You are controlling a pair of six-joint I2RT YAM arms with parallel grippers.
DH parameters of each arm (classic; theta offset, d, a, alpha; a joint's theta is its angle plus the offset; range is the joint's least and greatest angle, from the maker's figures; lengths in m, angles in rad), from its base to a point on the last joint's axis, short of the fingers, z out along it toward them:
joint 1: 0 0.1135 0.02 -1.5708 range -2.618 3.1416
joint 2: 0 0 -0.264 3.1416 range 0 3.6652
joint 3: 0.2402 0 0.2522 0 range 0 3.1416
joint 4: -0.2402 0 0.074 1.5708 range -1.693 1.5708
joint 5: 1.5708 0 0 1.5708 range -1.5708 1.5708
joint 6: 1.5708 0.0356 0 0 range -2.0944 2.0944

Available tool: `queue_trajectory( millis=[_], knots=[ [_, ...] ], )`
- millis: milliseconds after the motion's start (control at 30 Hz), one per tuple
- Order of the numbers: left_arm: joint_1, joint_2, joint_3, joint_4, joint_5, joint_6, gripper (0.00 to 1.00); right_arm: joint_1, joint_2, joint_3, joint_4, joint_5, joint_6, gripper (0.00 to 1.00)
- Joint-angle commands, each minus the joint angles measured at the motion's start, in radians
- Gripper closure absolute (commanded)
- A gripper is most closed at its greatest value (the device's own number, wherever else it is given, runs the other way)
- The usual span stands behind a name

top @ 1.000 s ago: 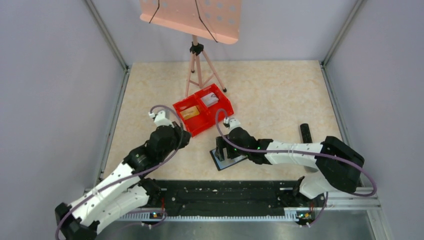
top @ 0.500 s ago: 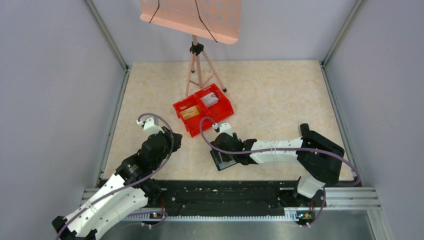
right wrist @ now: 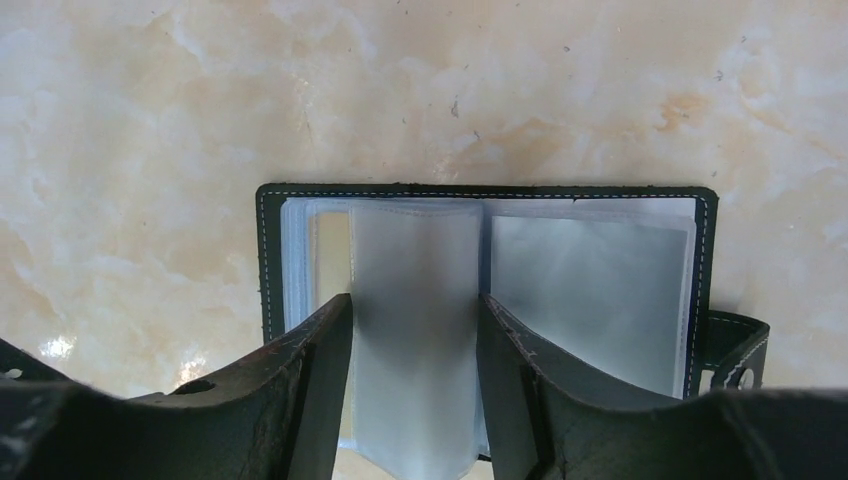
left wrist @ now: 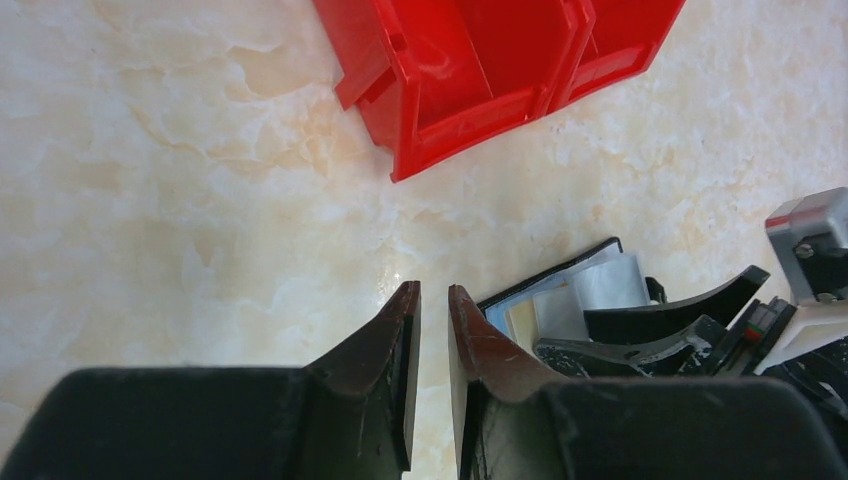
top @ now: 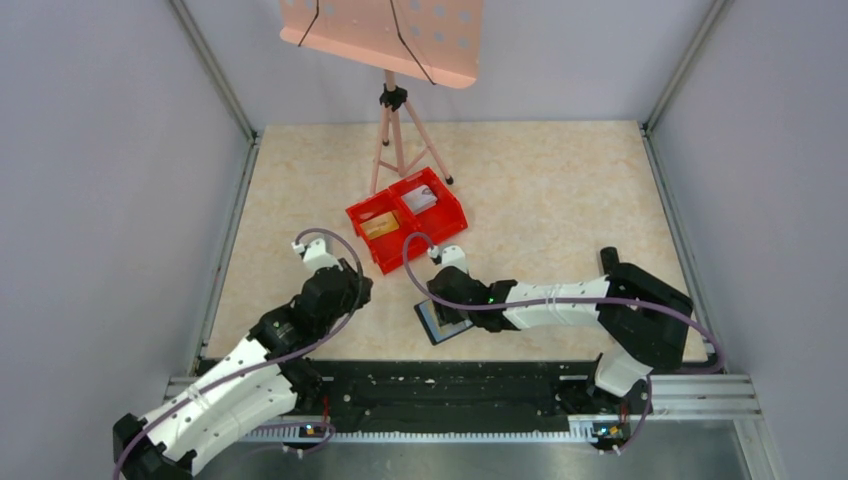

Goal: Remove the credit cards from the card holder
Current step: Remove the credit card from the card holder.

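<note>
We see the right tool point(right wrist: 413, 390) spread open over the open card holder point(right wrist: 590, 270), holding nothing. The left tool point(left wrist: 432, 345) is nearly closed and empty above the bench point(left wrist: 200, 230).

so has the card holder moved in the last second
Yes. In the top view the card holder has slid slightly left, toward the left arm's side and away from the black object on the right, with the right pincer over it.

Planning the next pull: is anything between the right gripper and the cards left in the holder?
Only the holder's own clear sleeve. The right gripper is open over the open card holder; one tan card shows behind the plastic.
</note>
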Motion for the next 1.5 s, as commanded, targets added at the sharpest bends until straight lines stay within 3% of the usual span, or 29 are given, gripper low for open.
queue_trajectory(
  millis=[0,267,400,933,1133,1267,1467],
  knots=[
    [-0.002,0.054,-0.026,0.107,0.058,-0.016,0.78,0.014,-0.051,-0.017,0.043,-0.020,0.015,0.53],
    [-0.002,0.192,-0.060,0.218,0.199,-0.050,0.78,-0.008,-0.121,-0.078,0.119,-0.060,0.047,0.57],
    [-0.002,0.252,-0.036,0.219,0.243,-0.045,0.79,-0.010,-0.151,-0.087,0.098,-0.007,0.044,0.53],
    [-0.002,0.274,-0.039,0.242,0.256,-0.059,0.80,-0.010,-0.248,-0.074,-0.161,0.230,0.058,0.52],
    [-0.002,0.296,-0.042,0.263,0.277,-0.059,0.80,-0.033,-0.318,-0.071,-0.228,0.232,0.069,0.54],
    [-0.002,0.328,-0.043,0.282,0.297,-0.063,0.80,-0.033,-0.365,-0.044,-0.207,0.160,0.046,0.57],
    [-0.002,0.355,-0.065,0.349,0.350,-0.069,0.80,-0.096,-0.382,-0.135,0.052,-0.190,0.022,0.63]
  ],
)
